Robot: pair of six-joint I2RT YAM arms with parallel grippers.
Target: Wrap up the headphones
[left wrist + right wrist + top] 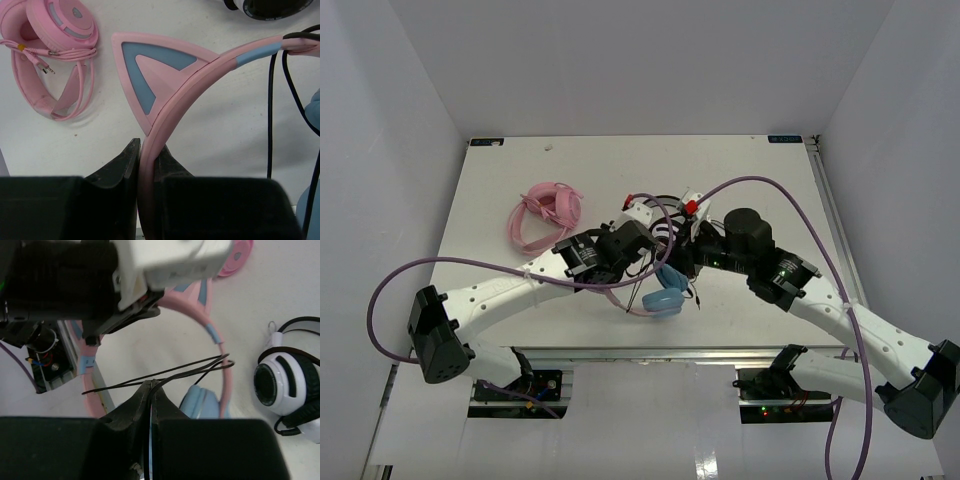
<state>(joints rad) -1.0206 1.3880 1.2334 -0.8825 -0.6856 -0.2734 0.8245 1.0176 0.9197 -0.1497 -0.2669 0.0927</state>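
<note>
We log the left gripper [147,149] pinching the pink headband [200,75] of the headphones [665,292] mid-table, and the right gripper [151,388] pinching their cable [270,125]. All-pink headphones [545,215] lie left, white-and-black headphones [280,385] farther back. Bare tabletop [775,180] lies right.

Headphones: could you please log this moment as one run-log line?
left pincer: shut on headband | right pincer: shut on cable | headphones: cable partly wrapped around headband
</note>
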